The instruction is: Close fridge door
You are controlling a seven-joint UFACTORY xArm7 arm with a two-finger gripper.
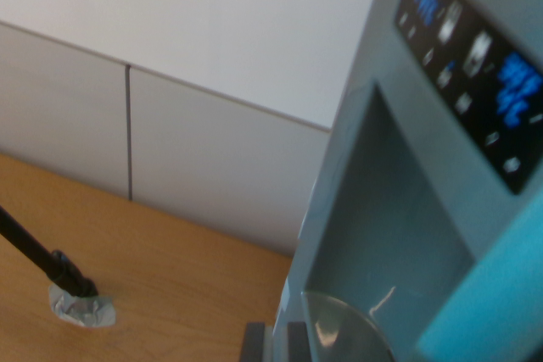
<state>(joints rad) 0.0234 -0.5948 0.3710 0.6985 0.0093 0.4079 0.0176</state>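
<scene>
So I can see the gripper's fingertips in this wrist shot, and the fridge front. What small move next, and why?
Probably a short, slow push straight at the fridge door. Its dispenser recess and control panel already fill the wrist view's right, tilted and blurred, so the wrist looks close. Contact itself isn't visible.

The fridge door point(399, 209) is running off the wrist view's right and bottom edges, its control panel point(475, 65) blurring beyond reading. The black rod point(38, 253) is leaving the left edge. The gripper's fingertips are showing at the bottom edge.
</scene>
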